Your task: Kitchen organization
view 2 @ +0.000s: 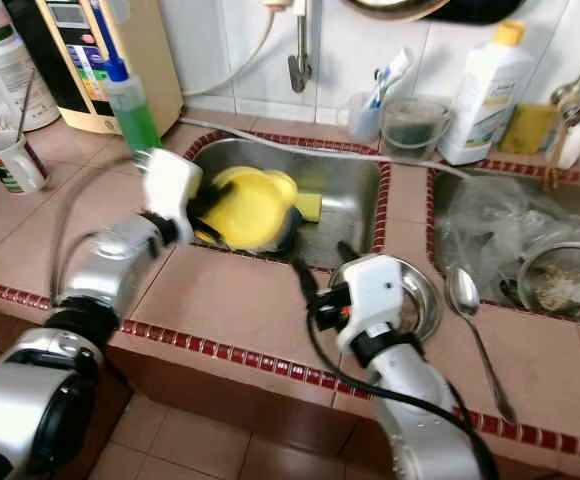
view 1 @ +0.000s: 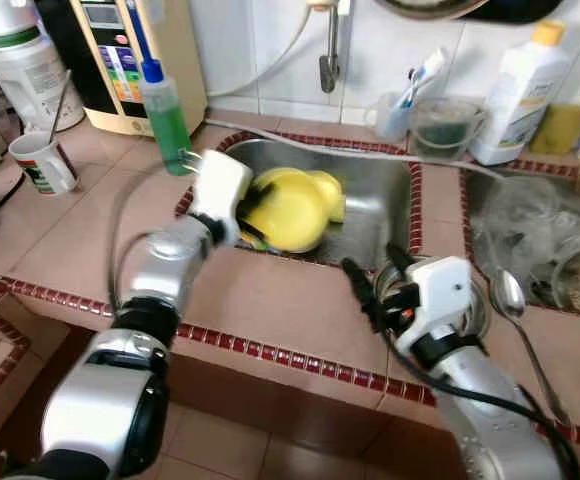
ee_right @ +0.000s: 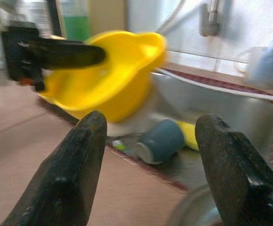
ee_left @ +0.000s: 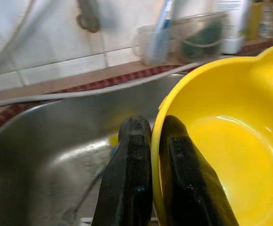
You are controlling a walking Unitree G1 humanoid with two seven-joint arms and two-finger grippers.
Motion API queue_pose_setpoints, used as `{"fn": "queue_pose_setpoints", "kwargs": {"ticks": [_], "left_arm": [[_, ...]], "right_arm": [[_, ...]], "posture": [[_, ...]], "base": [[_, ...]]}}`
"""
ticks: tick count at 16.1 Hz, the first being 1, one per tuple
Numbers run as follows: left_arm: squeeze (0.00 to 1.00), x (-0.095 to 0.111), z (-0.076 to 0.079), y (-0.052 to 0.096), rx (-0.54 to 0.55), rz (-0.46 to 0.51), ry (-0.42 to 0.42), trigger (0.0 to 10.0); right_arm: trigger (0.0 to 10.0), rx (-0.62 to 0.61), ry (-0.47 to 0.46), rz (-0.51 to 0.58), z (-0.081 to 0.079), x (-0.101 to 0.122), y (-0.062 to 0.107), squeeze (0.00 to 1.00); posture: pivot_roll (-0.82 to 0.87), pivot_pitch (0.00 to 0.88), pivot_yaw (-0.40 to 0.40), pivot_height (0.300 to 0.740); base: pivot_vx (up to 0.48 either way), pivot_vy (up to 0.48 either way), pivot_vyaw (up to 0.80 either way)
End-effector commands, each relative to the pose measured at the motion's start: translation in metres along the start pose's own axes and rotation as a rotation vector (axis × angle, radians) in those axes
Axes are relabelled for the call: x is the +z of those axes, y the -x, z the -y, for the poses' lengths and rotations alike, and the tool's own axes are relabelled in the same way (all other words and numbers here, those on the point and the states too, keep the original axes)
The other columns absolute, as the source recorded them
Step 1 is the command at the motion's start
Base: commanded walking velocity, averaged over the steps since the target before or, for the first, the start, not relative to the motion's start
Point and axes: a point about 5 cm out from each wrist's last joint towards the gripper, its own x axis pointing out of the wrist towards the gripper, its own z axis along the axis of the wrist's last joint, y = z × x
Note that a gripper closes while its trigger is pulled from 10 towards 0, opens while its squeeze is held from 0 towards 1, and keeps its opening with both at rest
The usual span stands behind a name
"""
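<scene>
The left gripper (ee_left: pixel 153 141) is clamped on the rim of a yellow bowl (view 1: pixel 290 210), holding it tilted over the near left part of the steel sink (view 1: pixel 370 200). The right gripper (ee_right: pixel 150 141) hangs with its fingers spread wide and empty over the tiled counter (view 1: pixel 270 300), just right of the bowl and beside a small metal dish (view 2: pixel 420 300). A grey cup (ee_right: pixel 161 140) lies on its side in the sink below the bowl.

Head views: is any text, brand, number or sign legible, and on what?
Nothing reads clearly.
Appliance panel: coloured labels, too blurred to read.
White bottle: label too blurred to read.
Mug: print too small to read.
Green bottle: no readable label.
</scene>
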Motion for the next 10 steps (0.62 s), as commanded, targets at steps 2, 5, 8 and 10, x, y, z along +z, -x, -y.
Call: {"fn": "queue_pose_setpoints", "kwargs": {"ticks": [2,5,8,10], "left_arm": [[0.0,0.0043,-0.0079,0.0043,0.018,0.015,-0.007,10.0],[0.0,0.0032,-0.0055,0.0035,0.008,0.012,-0.009,10.0],[0.0,0.0047,-0.0049,0.0025,0.003,0.017,-0.008,10.0],[0.0,0.0054,-0.0047,0.0019,0.003,0.019,-0.008,10.0]], "right_arm": [[10.0,0.018,-0.005,0.011,-0.0043,0.0027,0.0003,0.0],[10.0,0.02,-0.005,0.012,-0.0042,0.0035,0.0001,0.0],[10.0,0.032,-0.005,0.008,-0.0051,0.0032,0.001,0.0],[10.0,0.04,-0.004,0.005,-0.0061,0.0025,0.0015,0.0]], "posture": [[-0.16,0.065,0.075,0.74],[-0.16,0.06,0.076,0.74],[-0.16,0.056,0.076,0.74],[-0.16,0.05,0.073,0.74]], "base": [[0.124,0.0,0.0],[0.255,0.0,0.0],[0.299,0.0,0.0],[0.3,0.0,0.0]]}}
